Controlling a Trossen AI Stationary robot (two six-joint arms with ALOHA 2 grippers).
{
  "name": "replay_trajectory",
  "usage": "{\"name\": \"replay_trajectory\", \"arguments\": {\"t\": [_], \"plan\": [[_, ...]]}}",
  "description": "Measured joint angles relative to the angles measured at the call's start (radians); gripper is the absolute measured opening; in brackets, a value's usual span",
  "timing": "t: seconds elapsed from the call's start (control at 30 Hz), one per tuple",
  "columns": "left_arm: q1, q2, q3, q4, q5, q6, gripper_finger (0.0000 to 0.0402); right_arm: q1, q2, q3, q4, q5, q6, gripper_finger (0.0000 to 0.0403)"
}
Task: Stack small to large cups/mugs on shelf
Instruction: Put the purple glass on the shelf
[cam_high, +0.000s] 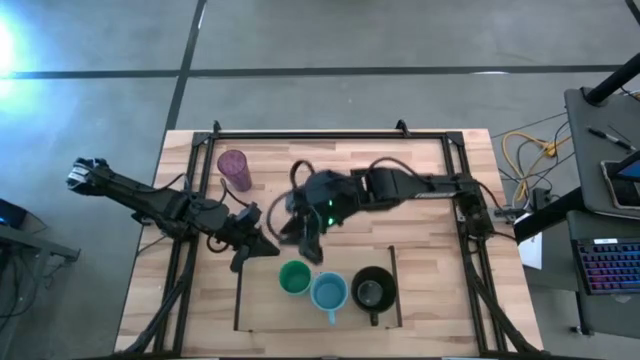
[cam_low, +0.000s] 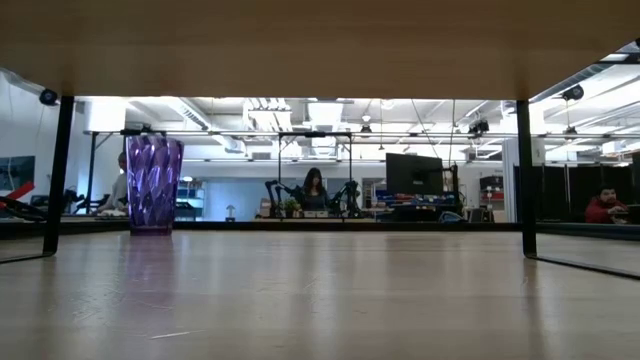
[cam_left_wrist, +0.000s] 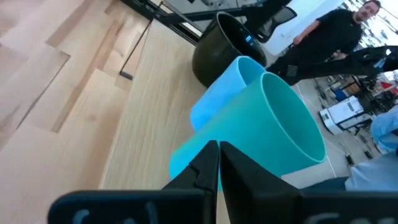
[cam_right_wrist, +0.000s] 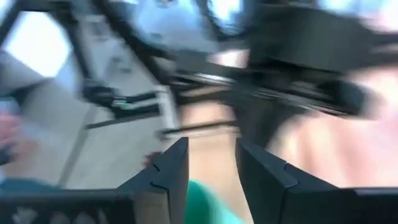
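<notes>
Three vessels are seen lined up in the lower middle of the high view, inside the shelf (cam_high: 243, 300) outlined on the tabletop: the green cup (cam_high: 294, 277) on the left, the light-blue mug (cam_high: 329, 291) touching it in the middle, and the black mug (cam_high: 372, 290) just beside that on the right. The purple tumbler (cam_high: 234, 169) is left well apart, upright in the upper left of the table (cam_high: 420, 200) — it is also caught at the left of the low view (cam_low: 152, 186), standing alone on the wood.

The left gripper (cam_high: 262, 246) is held well above the table just left of the green cup, at the shelf's upper left corner. In its wrist view the fingers (cam_left_wrist: 205, 171) are pressed together, nothing between them, with the green cup (cam_left_wrist: 267, 127), the light-blue mug (cam_left_wrist: 221, 93) and the black mug (cam_left_wrist: 214, 53) directly ahead.

The right gripper (cam_high: 310, 250) is moving fast just behind the green cup — its fingers (cam_right_wrist: 171, 171) are seen parted, a gap showing between them and a patch of green below.

People are glimpsed in the room beyond the table.
</notes>
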Motion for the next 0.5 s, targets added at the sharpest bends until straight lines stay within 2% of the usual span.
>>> {"name": "replay_trajectory", "arguments": {"t": [0.13, 0.3, 0.4, 0.5], "plan": [[0.0, -0.004, 0.0, 0.001, -0.018, 0.0, 0.0, -0.07, -0.014, 0.0, -0.156, 0.027, 0.064, 0.0097], [0.0, -0.004, 0.0, 0.001, -0.022, 0.0, 0.0, -0.134, 0.004, -0.004, -0.389, 0.021, 0.094, 0.0046], [0.0, -0.004, 0.0, 0.001, -0.022, 0.0, 0.0, -0.136, 0.037, -0.008, -0.444, -0.029, 0.089, 0.0015], [0.0, -0.004, 0.0, 0.0, -0.022, 0.0, 0.0, -0.121, 0.065, -0.01, -0.439, -0.113, 0.083, 0.001]]}}
